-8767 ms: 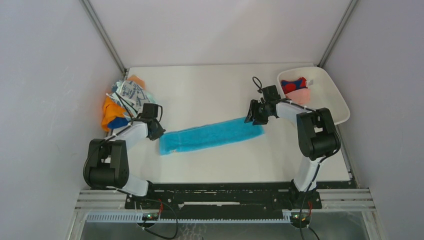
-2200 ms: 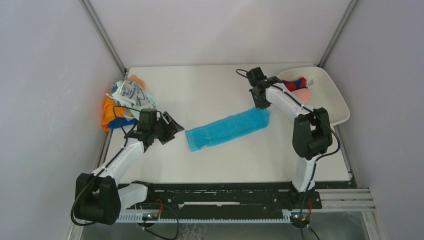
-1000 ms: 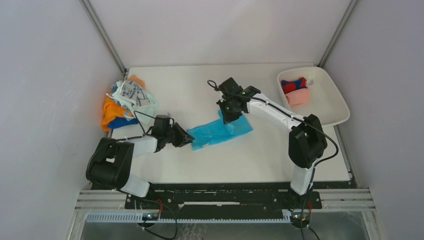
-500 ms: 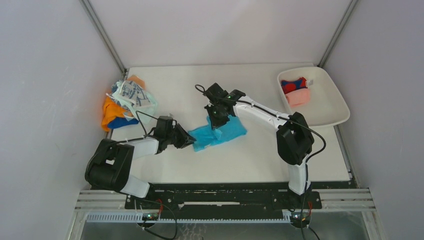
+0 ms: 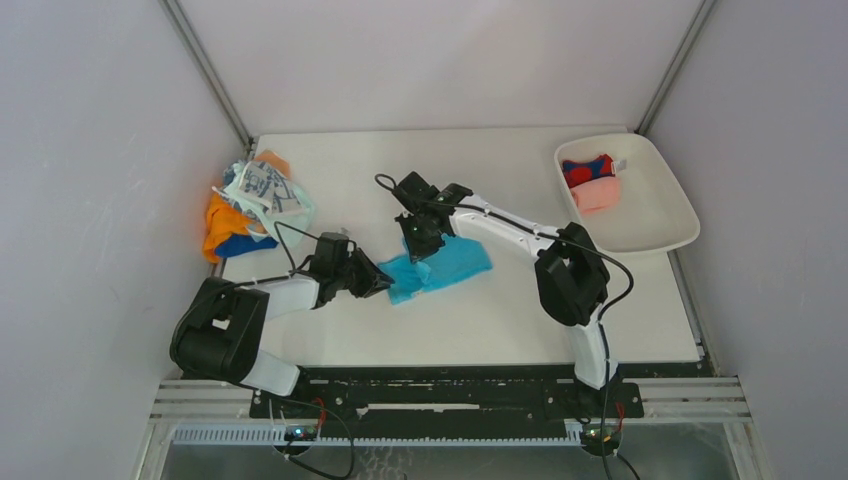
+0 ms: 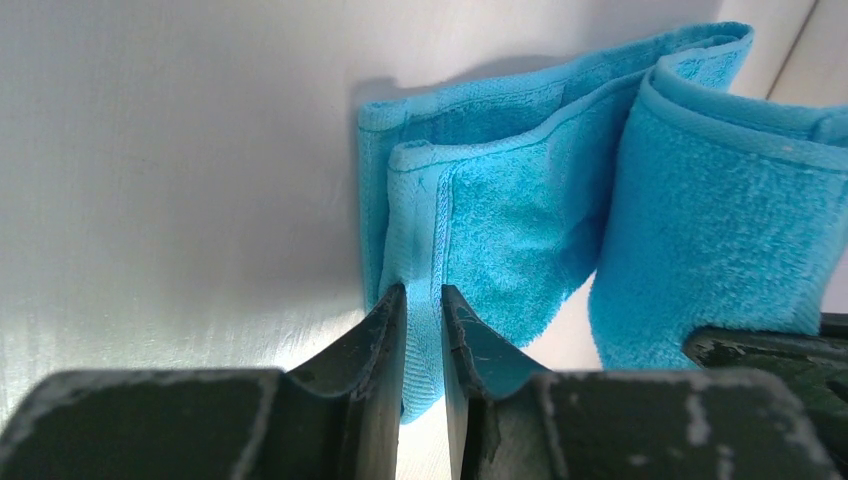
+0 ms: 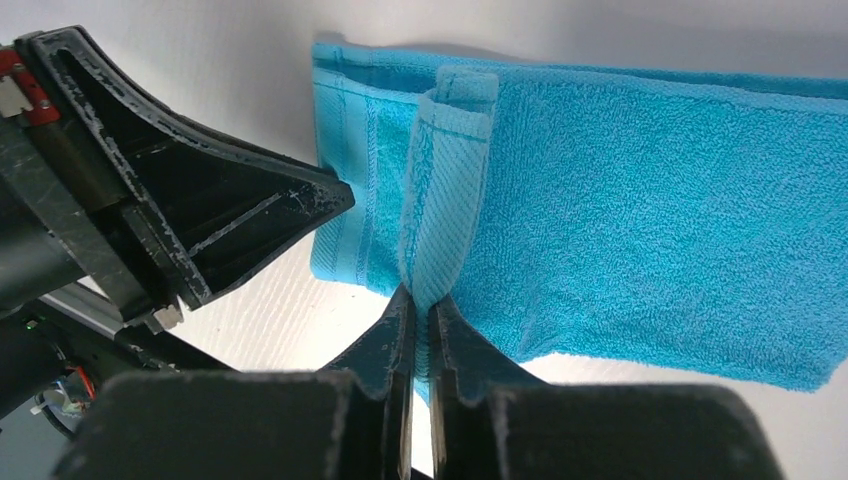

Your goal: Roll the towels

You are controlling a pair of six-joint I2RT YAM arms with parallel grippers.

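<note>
Near the middle of the table, a little left of centre, the bright blue towel is lying doubled over on itself, its upper layer arching loosely above the lower one rather than sitting as a tight coil. At the towel's left end the left gripper is pinching the hem of the lower layer between nearly closed jaws. Just beside it, the right gripper is reaching across from the far side with its jaws pressed together on a narrow strip of the turned-over edge.

Both grips are taking only thin hem, so either one is likely to be slipping free if the cloth gets pulled taut. With the two grippers working this close, their fingers are at risk of knocking together. A loose fold like this is also apt to be flattening instead of rolling up.

Farther out, a heap of mixed towels is waiting at the left edge, and two rolled towels are sitting in the white tray at the far right.
</note>
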